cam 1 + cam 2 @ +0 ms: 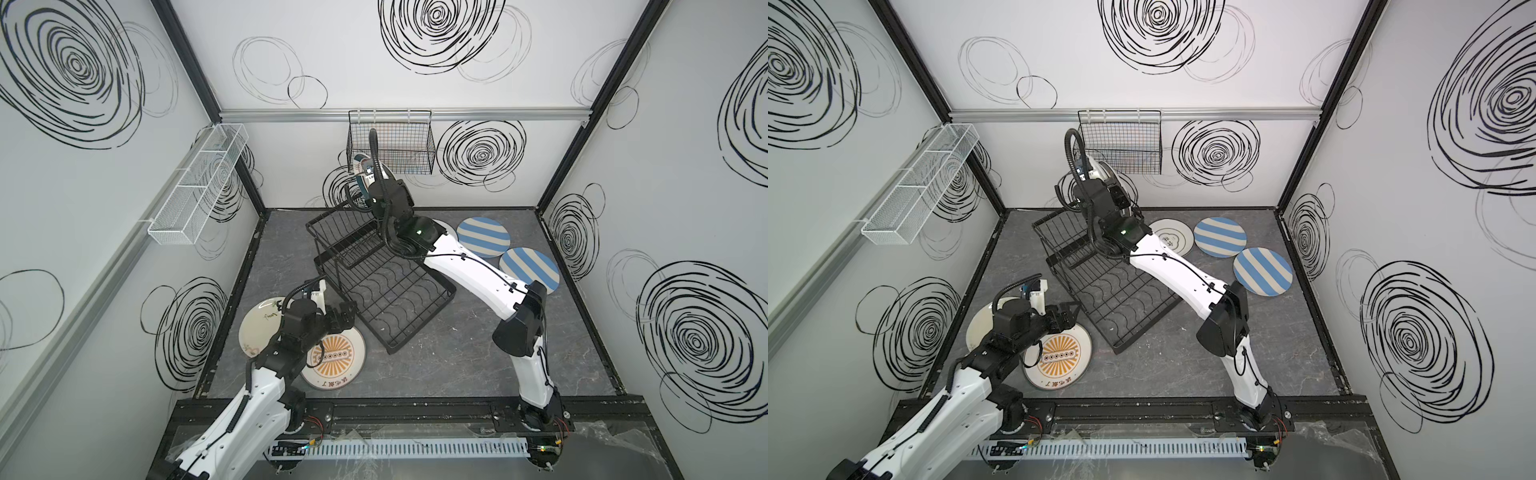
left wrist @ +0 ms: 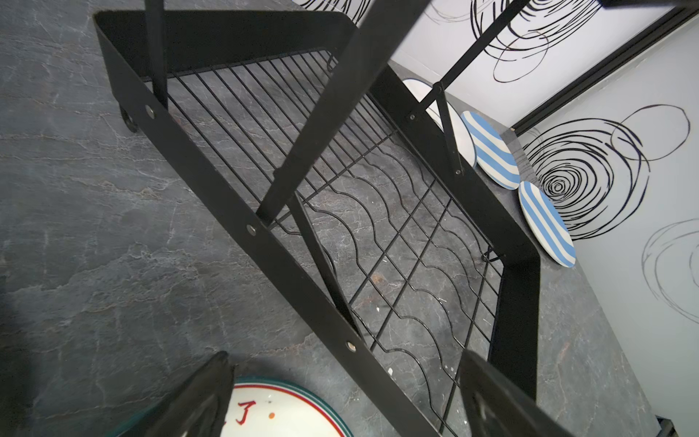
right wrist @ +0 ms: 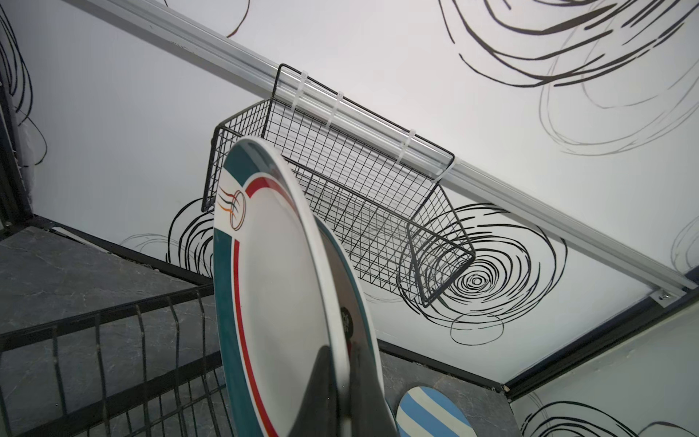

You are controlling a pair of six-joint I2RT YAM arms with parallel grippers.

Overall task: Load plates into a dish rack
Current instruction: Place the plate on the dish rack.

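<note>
under the dish rack [image 1: 419, 325], swirl-marked walls [image 1: 332, 62] ring grey tabletop [image 1: 457, 365].

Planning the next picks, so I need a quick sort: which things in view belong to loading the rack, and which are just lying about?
In the job: dish rack; green-red rimmed plate in the right gripper; two striped plates; sunburst plate; script plate; emblem plate.
Just lying about: black wall basket; white mesh tray.

Both top views are looking down from high in front; the wrist cameras are sitting close, the left facing down, the right facing the back wall; all are sharing the rack [image 1: 386, 286].
</note>
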